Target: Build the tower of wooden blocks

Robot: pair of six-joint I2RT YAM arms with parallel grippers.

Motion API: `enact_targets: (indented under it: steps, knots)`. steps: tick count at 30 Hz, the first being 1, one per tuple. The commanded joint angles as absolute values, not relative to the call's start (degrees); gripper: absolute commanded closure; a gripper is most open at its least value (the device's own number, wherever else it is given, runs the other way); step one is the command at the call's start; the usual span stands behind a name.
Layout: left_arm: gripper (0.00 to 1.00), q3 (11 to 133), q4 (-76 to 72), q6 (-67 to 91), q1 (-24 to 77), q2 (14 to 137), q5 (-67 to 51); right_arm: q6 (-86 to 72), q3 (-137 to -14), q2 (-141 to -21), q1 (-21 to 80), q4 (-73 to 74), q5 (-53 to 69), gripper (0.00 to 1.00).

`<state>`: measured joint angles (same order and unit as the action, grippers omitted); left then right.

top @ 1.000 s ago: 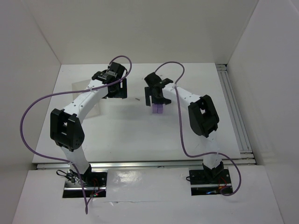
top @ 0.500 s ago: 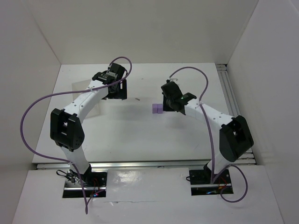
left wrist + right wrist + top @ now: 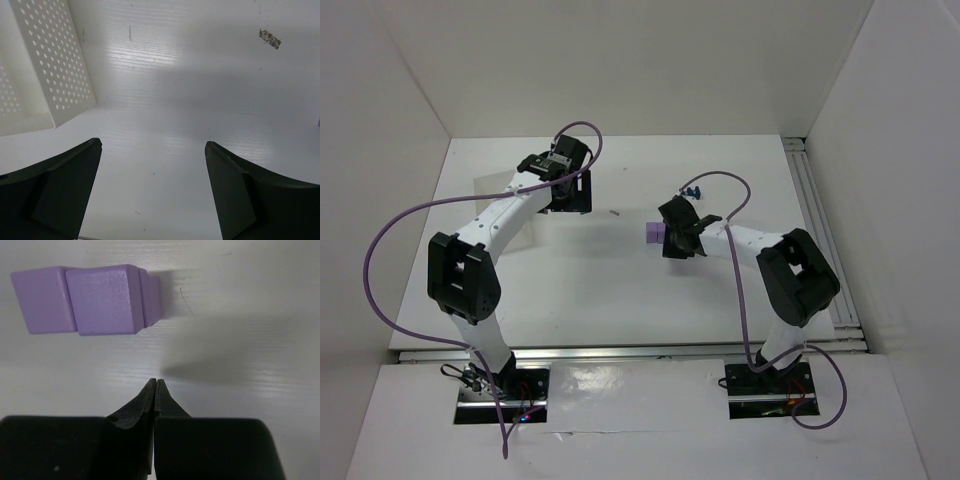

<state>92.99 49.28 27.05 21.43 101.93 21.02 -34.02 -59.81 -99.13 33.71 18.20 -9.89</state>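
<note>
The wood block tower [image 3: 87,300] is a small stack of light-purple blocks on the white table, also seen mid-table in the top view [image 3: 654,231]. My right gripper [image 3: 156,382] is shut with nothing in it, its tips a short way from the stack and not touching it. From above, the right gripper [image 3: 667,239] lies low, just right of the stack. A small dark blue block [image 3: 693,190] lies behind the right arm. My left gripper [image 3: 152,145] is open over bare table at the back left [image 3: 568,192].
A white perforated tray [image 3: 50,65] stands just left of the left gripper. A metal rail [image 3: 820,230] runs along the table's right edge. White walls enclose the table on three sides.
The right gripper let go of the purple stack, drew back to the right and shut, then came down low beside it. The blue block came into view. The left arm stayed still.
</note>
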Motion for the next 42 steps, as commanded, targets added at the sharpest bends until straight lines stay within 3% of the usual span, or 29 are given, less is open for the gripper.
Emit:
enact_targets:
  steps: [1,42]
  knots:
    - [0.03,93.16,48.78,26.81,21.36,101.95,22.06,-35.51,-62.4,-100.99,33.49,14.24,-10.11,1.0]
    - [0.03,93.16,48.78,26.81,21.36,103.01,22.06,-33.84,-69.35,-109.34,33.49,14.77,-11.78,1.0]
